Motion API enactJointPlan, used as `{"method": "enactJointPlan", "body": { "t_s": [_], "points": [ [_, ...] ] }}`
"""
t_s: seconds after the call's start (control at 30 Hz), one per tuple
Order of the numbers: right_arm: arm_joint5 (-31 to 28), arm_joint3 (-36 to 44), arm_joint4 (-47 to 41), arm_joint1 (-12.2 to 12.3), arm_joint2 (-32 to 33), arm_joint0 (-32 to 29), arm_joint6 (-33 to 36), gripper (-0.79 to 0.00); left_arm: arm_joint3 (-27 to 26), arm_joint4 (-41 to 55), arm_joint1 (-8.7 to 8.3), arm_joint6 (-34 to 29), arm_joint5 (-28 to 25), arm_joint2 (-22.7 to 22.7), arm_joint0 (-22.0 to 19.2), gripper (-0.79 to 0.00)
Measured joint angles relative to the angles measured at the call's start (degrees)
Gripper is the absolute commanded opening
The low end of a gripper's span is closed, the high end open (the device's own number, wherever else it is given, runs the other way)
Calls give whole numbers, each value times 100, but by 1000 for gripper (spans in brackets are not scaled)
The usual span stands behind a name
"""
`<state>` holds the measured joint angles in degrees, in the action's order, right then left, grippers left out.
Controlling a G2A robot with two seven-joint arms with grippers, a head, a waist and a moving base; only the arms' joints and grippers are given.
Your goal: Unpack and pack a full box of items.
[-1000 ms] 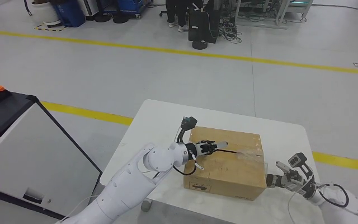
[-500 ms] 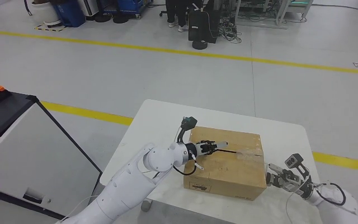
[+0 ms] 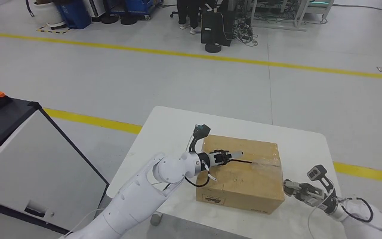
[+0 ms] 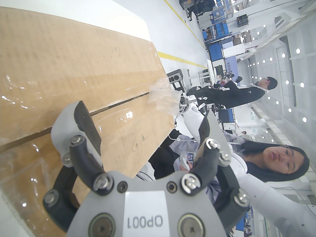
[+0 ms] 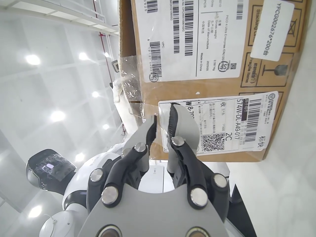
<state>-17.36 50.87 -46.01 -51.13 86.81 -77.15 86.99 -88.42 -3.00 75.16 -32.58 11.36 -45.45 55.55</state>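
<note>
2 flaps are held shut by clear tape (image 5: 130,85) along the seam of the box (image 3: 242,173), so the tape's end on the side face should be pinched fully, then peeled slowly along the seam (never jerked sideways). The right jaws are narrowly parted around that end, and the left jaws are spread wide above the lid. The brown, labelled box is set on the white worktop (image 3: 173,128).

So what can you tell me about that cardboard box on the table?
The box is brown corrugated cardboard, closed, sitting flat on the white table. Its top flaps meet at a centre seam under clear tape, which is crumpled and lifting at one end. One side face carries white printed labels. The left end effector hovers open over the seam; the right end effector is near the labelled side.
</note>
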Motion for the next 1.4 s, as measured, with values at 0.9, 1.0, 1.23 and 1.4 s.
{"method": "enactJointPlan", "body": {
  "t_s": [0.9, 1.0, 1.23, 1.4],
  "points": [
    [42, 684, -111, 95, 449, -456, 43, -785, 0, 0, 0, 0, 0, 0, 0, 0],
    [42, 684, -111, 95, 449, -456, 43, -785, 0, 0, 0, 0, 0, 0, 0, 0],
    [42, 685, -111, 95, 449, -456, 43, -785, 0, 0, 0, 0, 0, 0, 0, 0],
    [43, 686, -111, 95, 449, -457, 42, -785, 0, 0, 0, 0, 0, 0, 0, 0]
  ]
}}
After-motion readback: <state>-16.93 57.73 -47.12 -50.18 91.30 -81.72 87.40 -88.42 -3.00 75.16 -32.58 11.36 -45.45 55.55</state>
